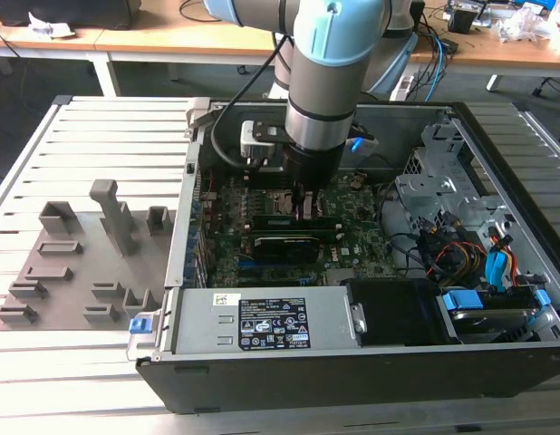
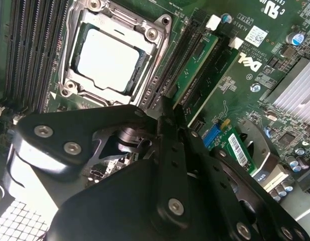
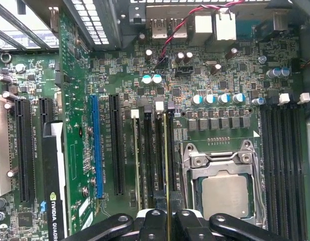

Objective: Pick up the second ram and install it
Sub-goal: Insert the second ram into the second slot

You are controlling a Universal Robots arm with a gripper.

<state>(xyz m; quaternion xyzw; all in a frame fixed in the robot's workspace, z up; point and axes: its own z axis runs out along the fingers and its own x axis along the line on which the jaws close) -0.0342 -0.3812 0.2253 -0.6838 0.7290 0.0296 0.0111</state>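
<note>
Clenched on the second ram (image 3: pixel 167 165), the claw (image 3: pixel 167 221) is holding the green stick edge-on above the memory slots (image 3: pixel 154 155) just beside the CPU socket (image 3: pixel 222 188) in the first wrist view. In the second wrist view the claw (image 2: pixel 171 118) is pinching the same stick (image 2: pixel 195 70), which is reaching along a slot next to the silver CPU (image 2: pixel 109 57). Judging by this, the insertion step is in hand: the stick is sitting in or just over its slot, and the move would call for a straight, even press. Farther off, in the exterior view, the grey holder tray (image 1: pixel 72 267) is lying on the desk (image 1: pixel 99 127) outside the computer case (image 1: pixel 352 362).
</note>
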